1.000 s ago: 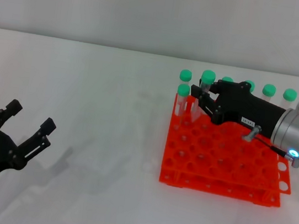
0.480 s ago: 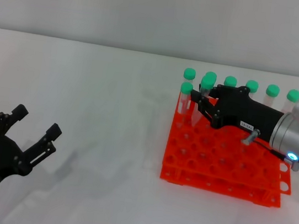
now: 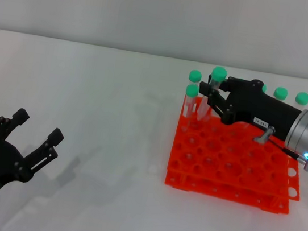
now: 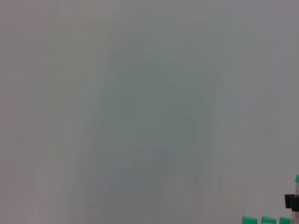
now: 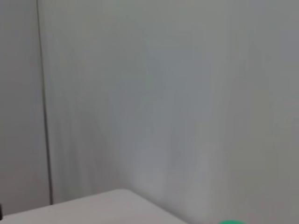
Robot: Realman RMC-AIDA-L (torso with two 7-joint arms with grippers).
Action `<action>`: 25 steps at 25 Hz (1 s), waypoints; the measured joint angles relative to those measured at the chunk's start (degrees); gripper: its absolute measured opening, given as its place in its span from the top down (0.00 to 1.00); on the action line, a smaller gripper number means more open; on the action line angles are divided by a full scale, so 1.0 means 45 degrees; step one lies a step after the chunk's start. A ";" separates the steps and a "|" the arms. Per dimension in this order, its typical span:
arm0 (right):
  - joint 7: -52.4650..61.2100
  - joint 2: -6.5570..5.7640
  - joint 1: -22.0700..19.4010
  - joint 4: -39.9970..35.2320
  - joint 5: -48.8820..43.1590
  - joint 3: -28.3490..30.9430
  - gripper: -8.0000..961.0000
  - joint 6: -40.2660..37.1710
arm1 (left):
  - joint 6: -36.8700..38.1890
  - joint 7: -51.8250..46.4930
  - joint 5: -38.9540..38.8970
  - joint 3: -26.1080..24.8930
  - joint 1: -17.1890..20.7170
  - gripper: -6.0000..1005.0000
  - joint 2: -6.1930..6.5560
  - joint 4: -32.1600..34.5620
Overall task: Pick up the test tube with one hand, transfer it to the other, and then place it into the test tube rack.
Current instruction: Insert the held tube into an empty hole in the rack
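My right gripper [image 3: 209, 93] reaches in from the right over the back left part of the orange test tube rack [image 3: 232, 172]. It is shut on an upright test tube with a green cap [image 3: 219, 74]. I cannot tell whether the tube's lower end sits in a hole. Two other green-capped tubes [image 3: 192, 90] stand in the rack's back left corner, just left of the held one. My left gripper [image 3: 31, 132] is open and empty, low at the front left, far from the rack.
More green-capped tubes [image 3: 280, 93] stand along the rack's back row, partly hidden by the right arm. Their caps [image 4: 250, 220] show at the edge of the left wrist view. A white table [image 3: 114, 115] lies between the grippers.
The right gripper has shifted slightly back and up with the tube, so its cap now stands higher than its neighbours. The left gripper moved a little sideways one second ago and has since held still.
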 joint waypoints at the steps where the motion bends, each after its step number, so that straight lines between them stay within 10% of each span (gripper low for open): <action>1: -0.0014 0.0008 0.0017 -0.0002 0.0000 0.0040 0.73 0.0027 | -0.0002 0.0000 0.0002 -0.0001 0.0001 0.11 0.0000 0.0000; 25: -0.0066 0.0004 0.0382 0.0154 -0.0138 -0.0056 0.72 0.1326 | 0.0004 0.0001 0.0012 -0.0001 0.0040 0.11 0.0019 -0.0001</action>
